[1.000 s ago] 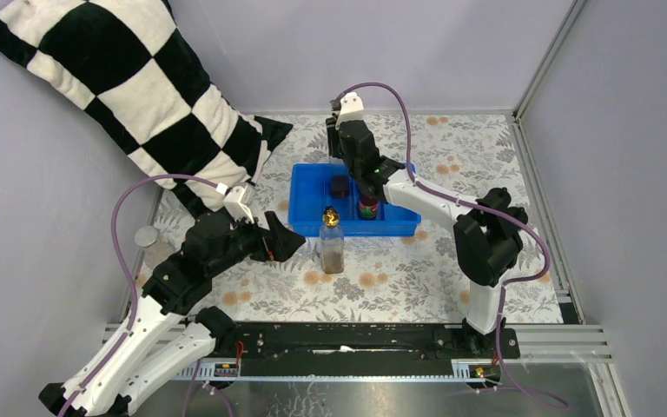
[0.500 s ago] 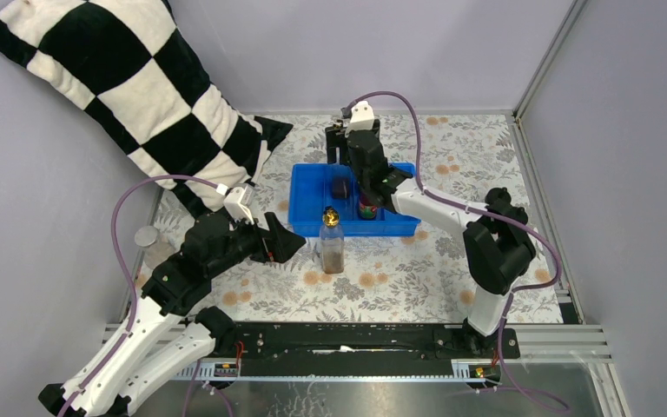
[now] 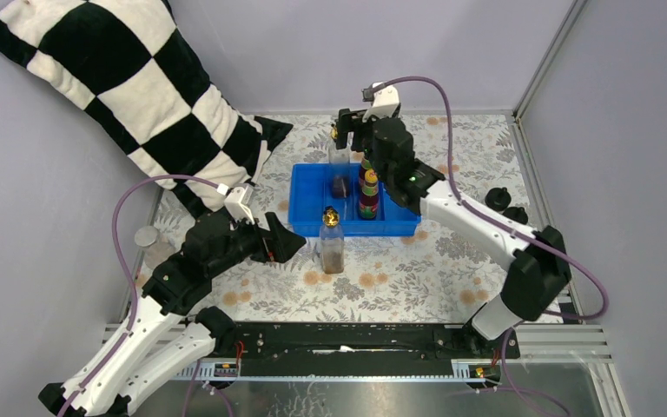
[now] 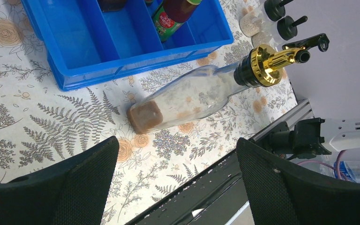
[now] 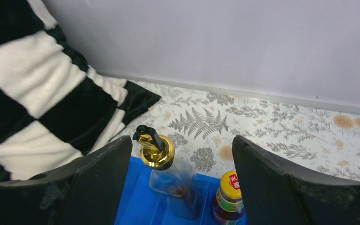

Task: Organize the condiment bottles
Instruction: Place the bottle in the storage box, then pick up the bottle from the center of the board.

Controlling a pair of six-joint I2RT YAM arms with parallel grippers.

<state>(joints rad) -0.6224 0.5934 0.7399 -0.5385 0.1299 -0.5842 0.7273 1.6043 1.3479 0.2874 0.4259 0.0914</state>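
Top view: left gripper spread and empty, near the front gold-spouted bottle, which stands on the table before the blue tray. Right gripper spread above the rear gold-spouted bottle, upright at the tray's far side beside two orange-capped bottles.
Left wrist: fingers wide, front bottle ahead, untouched.
Right wrist: fingers apart, rear bottle below, ungripped.
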